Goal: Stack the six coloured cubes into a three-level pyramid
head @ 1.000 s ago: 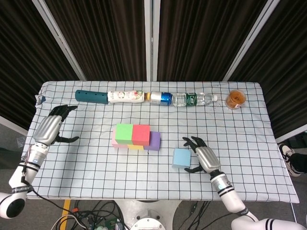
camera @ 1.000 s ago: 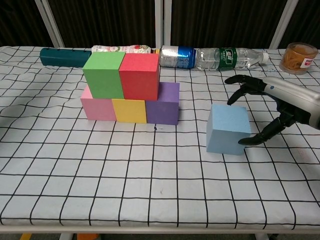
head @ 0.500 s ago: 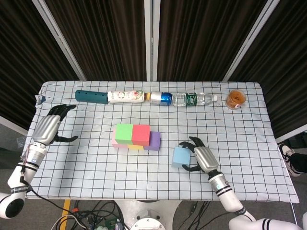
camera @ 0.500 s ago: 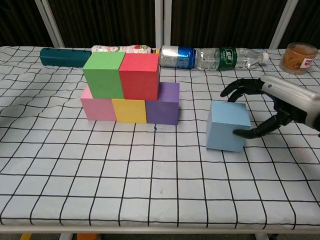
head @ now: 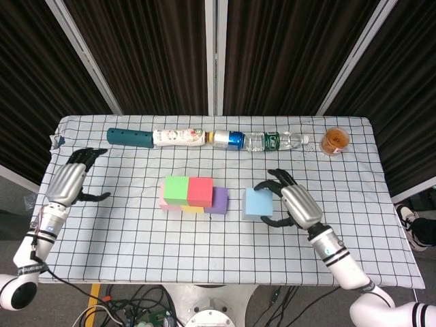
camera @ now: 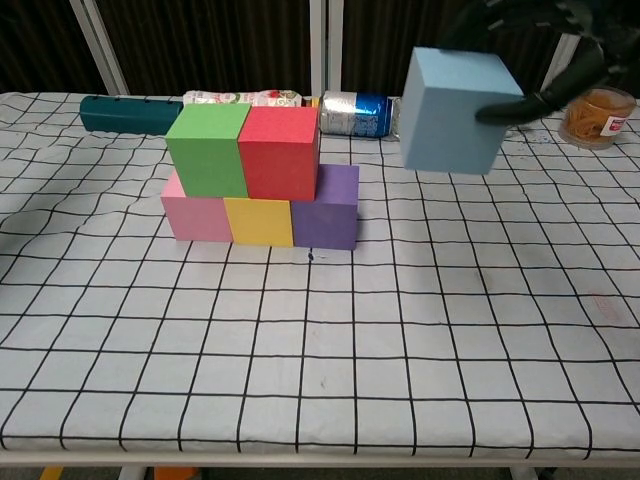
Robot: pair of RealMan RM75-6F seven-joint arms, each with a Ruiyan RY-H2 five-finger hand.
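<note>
Blue cube (camera: 453, 110) hung above bench (camera: 320, 340), gripped by right hand (head: 294, 204), right of two-level stack: green cube (camera: 208, 150), red cube (camera: 279, 152) on top. Left hand (head: 69, 181) rested apart, fingers spread, holding nothing.

A: Where's the stack?

B: Frame centre on the tabletop (head: 136, 252). The lower row of three cubes (camera: 262, 222) sits side by side, touching. The upper pair of cubes (camera: 245, 150) rests on it, set toward the row's left end.

A: And the sixth cube (camera: 452, 98)?

B: Right of the stack, held in the right hand (head: 296, 204), off the tabletop. It sits upper right in the chest view.

A: Anything else?

B: A line of bottles (head: 204, 138) lies end to end along the back, behind the stack. A cup (head: 334, 141) stands at upper right, just past the line's end. The left hand (head: 68, 182) is at far left, well apart from the stack.
</note>
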